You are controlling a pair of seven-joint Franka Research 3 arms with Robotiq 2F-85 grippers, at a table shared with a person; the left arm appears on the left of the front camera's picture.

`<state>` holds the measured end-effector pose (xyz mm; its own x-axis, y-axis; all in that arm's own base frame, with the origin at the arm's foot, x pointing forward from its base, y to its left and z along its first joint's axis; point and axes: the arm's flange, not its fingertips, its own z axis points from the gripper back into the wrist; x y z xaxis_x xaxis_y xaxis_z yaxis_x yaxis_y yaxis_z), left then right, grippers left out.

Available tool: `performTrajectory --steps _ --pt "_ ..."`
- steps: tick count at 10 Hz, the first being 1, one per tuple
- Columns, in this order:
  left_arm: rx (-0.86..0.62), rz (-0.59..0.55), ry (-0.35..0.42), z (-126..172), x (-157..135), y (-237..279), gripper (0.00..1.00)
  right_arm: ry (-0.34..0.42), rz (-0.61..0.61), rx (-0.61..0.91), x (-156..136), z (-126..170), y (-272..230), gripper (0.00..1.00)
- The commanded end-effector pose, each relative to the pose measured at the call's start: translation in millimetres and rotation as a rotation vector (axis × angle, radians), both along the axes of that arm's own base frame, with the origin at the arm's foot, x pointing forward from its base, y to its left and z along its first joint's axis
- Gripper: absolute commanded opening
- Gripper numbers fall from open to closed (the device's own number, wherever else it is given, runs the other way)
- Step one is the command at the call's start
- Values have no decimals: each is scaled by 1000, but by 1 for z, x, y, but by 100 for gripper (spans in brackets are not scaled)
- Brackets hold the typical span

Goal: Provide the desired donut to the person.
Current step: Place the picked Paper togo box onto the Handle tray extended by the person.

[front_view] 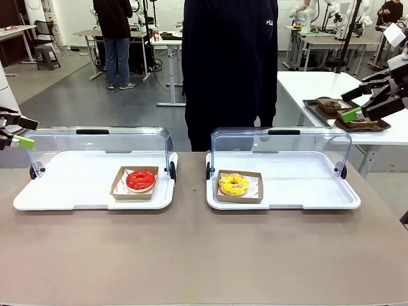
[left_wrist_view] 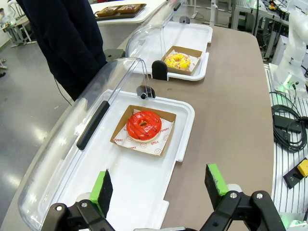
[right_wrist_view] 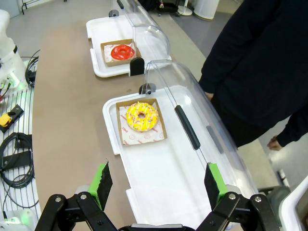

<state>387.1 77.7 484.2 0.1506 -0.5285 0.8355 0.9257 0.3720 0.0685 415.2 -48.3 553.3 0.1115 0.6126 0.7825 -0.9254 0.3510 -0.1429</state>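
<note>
A red-glazed donut point(front_view: 140, 180) point(left_wrist_view: 144, 124) point(right_wrist_view: 121, 52) lies in a cardboard tray on the left white tray point(front_view: 64, 191). On the right white tray point(front_view: 306, 191), a yellow sprinkled donut point(front_view: 233, 184) point(left_wrist_view: 177, 60) point(right_wrist_view: 141, 116) lies in its own cardboard tray. The person point(front_view: 229, 64) in a black top stands across the table between the two trays, arms hanging down. My left gripper point(front_view: 24, 132) point(left_wrist_view: 159, 183) hovers open above the left tray's outer end. Above the right end of the right tray, my right gripper point(front_view: 350, 105) point(right_wrist_view: 157, 177) is open too. Neither holds anything.
Each tray's clear lid point(front_view: 95, 143) point(front_view: 280, 143) stands open along the far side, toward the person. A white side table at the right carries brown trays of pastries point(front_view: 347, 115). Cables point(left_wrist_view: 288, 127) point(right_wrist_view: 17, 154) lie on the white slatted platform beside the table's near side.
</note>
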Motion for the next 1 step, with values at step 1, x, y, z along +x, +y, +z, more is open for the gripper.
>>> performTrajectory --steps 1 --pt "-6 -2 -2 0 -1 0 100 2 7 8 0 -1 -1 100"
